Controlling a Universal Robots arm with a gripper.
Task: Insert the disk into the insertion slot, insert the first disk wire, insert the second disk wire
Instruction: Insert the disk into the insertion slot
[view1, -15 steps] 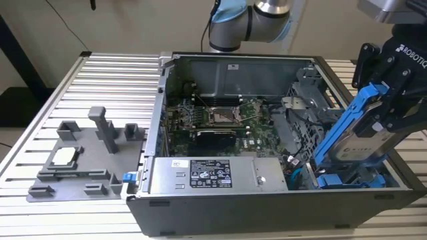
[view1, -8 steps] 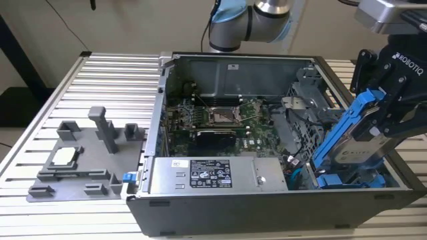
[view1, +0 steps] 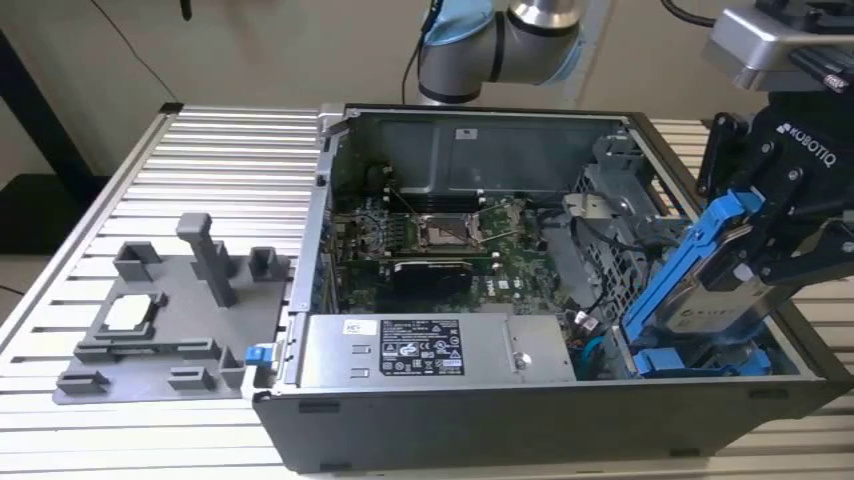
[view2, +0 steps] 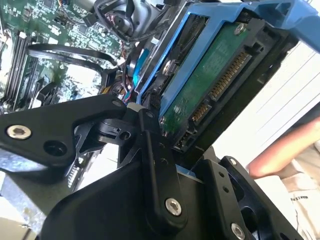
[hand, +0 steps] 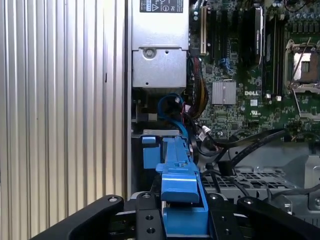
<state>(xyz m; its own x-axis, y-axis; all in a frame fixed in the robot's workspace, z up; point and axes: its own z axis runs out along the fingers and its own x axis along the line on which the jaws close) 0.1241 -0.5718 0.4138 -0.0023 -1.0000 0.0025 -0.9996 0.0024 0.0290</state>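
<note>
The hand (view1: 763, 250) was closed on the disk (view1: 707, 300), its black fingers (hand: 144, 220) clamped against either side of the blue carrier. In the exterior view the disk stood steeply tilted over the corner of the open black computer case (view1: 534, 425) at that view's right, upper end leaning outward past the case wall and lower end down inside the case, just beside the grey power-supply box (view1: 414, 350); how far that lower end had gone in could not be told. In the second wrist view the disk's green circuit board (view2: 215, 80) and its connector faced the camera, and a person's arm (view2: 285, 150) showed beyond it. In the first wrist view a blue cable (hand: 172, 107) looped between the power-supply box and the blue carrier. The case sat on a ribbed aluminium surface (view1: 227, 160), and a grey fixture (view1: 174, 310) lay on that surface at the exterior view's left, well apart from the hand.
</note>
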